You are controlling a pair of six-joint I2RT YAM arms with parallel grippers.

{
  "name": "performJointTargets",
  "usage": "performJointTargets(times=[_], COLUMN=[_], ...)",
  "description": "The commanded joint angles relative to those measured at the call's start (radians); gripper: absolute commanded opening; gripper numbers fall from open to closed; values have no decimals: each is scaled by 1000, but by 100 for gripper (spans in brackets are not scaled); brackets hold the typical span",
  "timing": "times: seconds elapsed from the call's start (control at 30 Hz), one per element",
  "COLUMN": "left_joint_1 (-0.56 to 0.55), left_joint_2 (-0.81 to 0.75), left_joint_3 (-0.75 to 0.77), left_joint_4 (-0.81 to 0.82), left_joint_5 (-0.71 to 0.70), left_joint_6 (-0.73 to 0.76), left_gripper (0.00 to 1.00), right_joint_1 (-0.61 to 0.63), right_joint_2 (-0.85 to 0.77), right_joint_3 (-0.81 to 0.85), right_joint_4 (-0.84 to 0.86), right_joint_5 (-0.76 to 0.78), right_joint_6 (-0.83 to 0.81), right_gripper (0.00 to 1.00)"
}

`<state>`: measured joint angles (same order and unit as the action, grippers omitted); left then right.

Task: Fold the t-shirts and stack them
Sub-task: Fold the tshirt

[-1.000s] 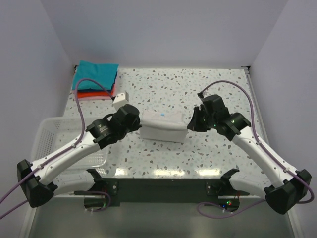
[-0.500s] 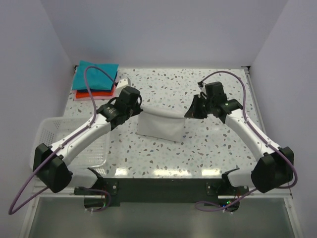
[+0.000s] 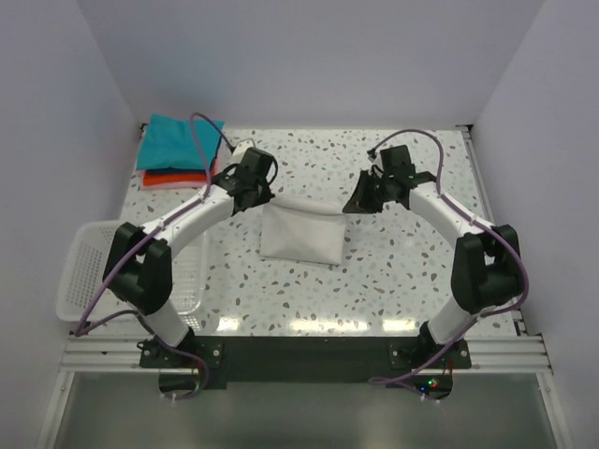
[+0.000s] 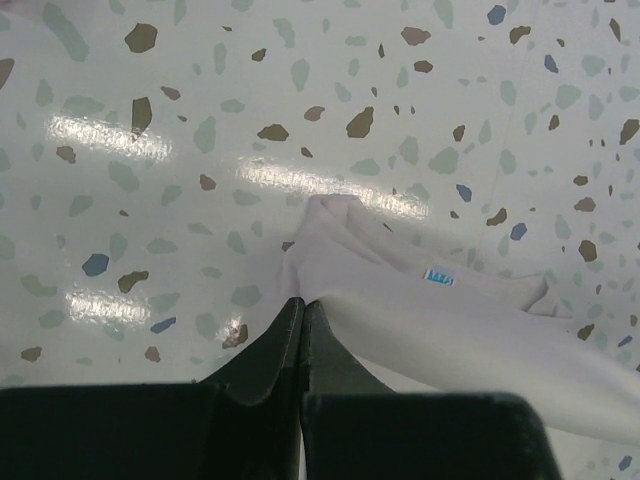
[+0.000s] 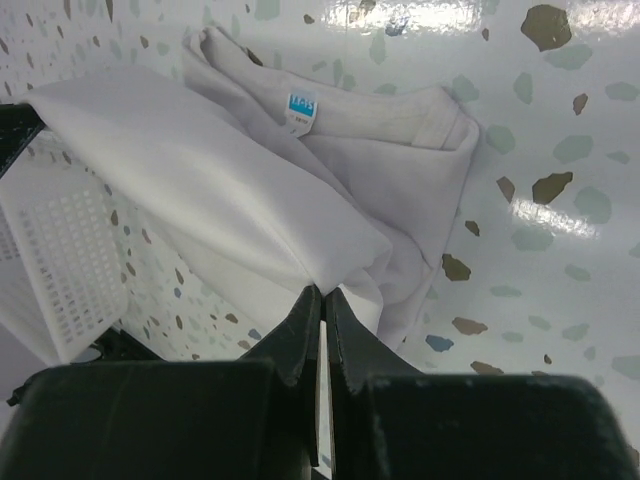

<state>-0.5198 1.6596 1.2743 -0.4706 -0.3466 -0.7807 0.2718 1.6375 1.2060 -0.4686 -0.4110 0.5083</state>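
Top external shows both arms reaching farther back than a second ago, the white t-shirt still held partly raised above the table. Left gripper and right gripper stay clamped on its far corners; letting go likely follows.

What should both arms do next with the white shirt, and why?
Probably open both grippers. The left gripper and right gripper are each shut on a far corner of the white shirt, which is still being folded above the table, apart from the teal-and-red stack. Letting go should leave the fold settled.
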Motion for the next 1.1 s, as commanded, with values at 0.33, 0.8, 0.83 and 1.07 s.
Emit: performJointTargets(times=[0.33, 0.8, 0.83, 1.07], left_joint_1=[61, 61, 61, 34], left_joint_2=[196, 174, 140, 28], left_joint_3=[143, 180, 171, 56], left_joint_4=[49, 50, 56, 121], left_joint_5=[84, 127, 133, 230], left_joint_6=[69, 81, 83, 74], left_gripper=[0, 70, 82, 100], right_joint_1=[-29, -43, -43, -34], right_joint_2=[137, 173, 160, -16], right_joint_3=[93, 262, 268, 62], right_joint_4=[73, -31, -38, 118], right_joint_5=[20, 58, 42, -225], right_joint_6=[16, -69, -82, -39], right_gripper=[0, 99, 99, 99])
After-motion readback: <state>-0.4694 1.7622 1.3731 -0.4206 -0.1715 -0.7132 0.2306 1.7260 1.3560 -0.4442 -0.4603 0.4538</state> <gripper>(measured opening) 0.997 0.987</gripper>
